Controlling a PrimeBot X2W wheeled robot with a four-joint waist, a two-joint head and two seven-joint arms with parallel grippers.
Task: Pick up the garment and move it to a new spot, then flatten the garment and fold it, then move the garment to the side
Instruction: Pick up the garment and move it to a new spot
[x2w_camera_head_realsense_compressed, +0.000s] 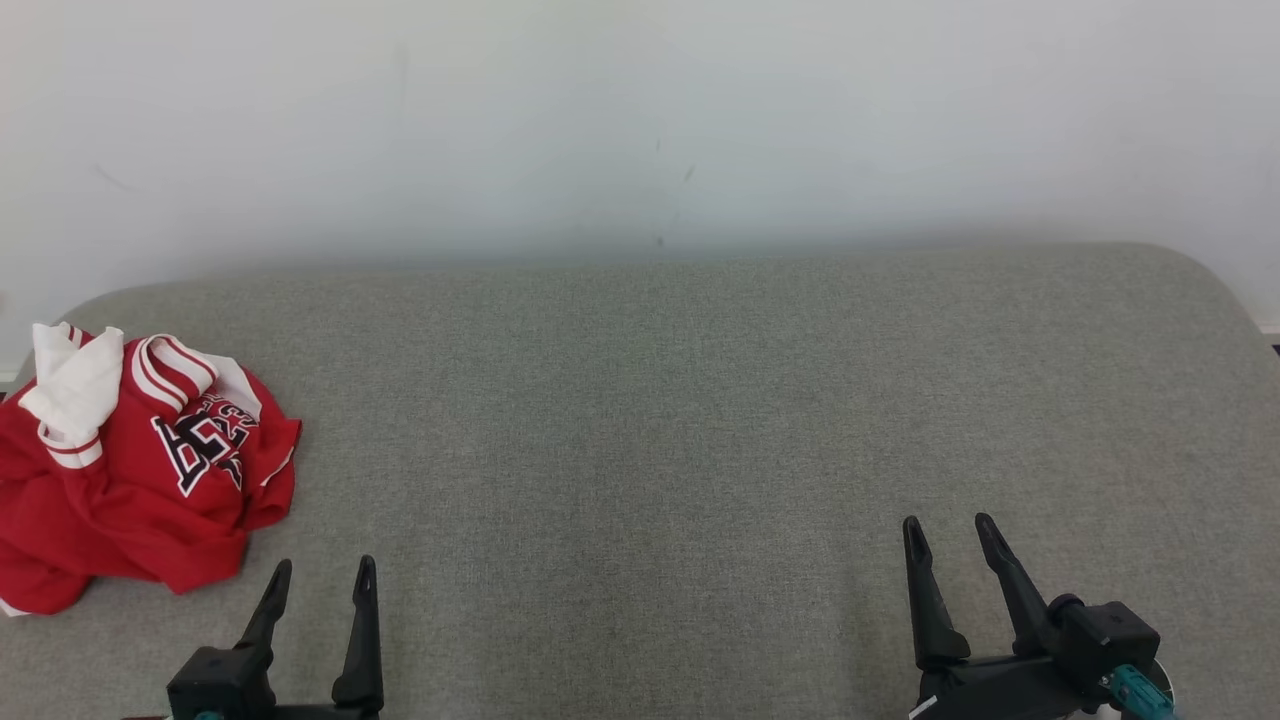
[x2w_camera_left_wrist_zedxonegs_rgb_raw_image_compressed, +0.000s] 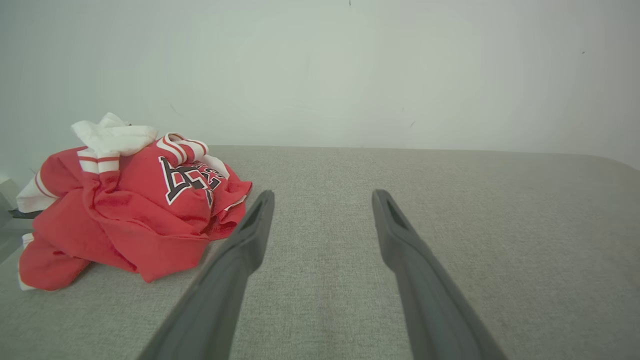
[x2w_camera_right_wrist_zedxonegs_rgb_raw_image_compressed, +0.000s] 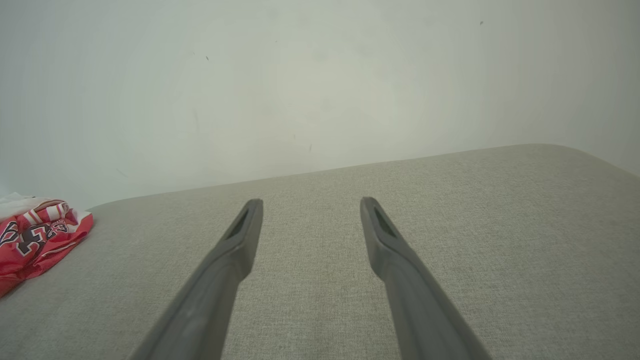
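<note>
The garment (x2w_camera_head_realsense_compressed: 140, 470) is a red jersey with white striped trim and black lettering, crumpled in a heap at the far left of the grey padded surface (x2w_camera_head_realsense_compressed: 660, 420). My left gripper (x2w_camera_head_realsense_compressed: 323, 570) hovers open just to the right of and nearer than the heap, with nothing between its fingers. In the left wrist view the garment (x2w_camera_left_wrist_zedxonegs_rgb_raw_image_compressed: 135, 215) lies left of the left gripper (x2w_camera_left_wrist_zedxonegs_rgb_raw_image_compressed: 322, 194), close to the left finger. Far off at the lower right, my right gripper (x2w_camera_head_realsense_compressed: 947, 526) stands open and empty. The right wrist view catches the garment (x2w_camera_right_wrist_zedxonegs_rgb_raw_image_compressed: 35, 240) at its left edge, away from the right gripper (x2w_camera_right_wrist_zedxonegs_rgb_raw_image_compressed: 310, 201).
A pale wall (x2w_camera_head_realsense_compressed: 640, 120) runs right behind the grey surface. The surface has rounded far corners (x2w_camera_head_realsense_compressed: 1200, 275), and the garment reaches its left edge. Wide bare fabric stretches between the heap and the right gripper.
</note>
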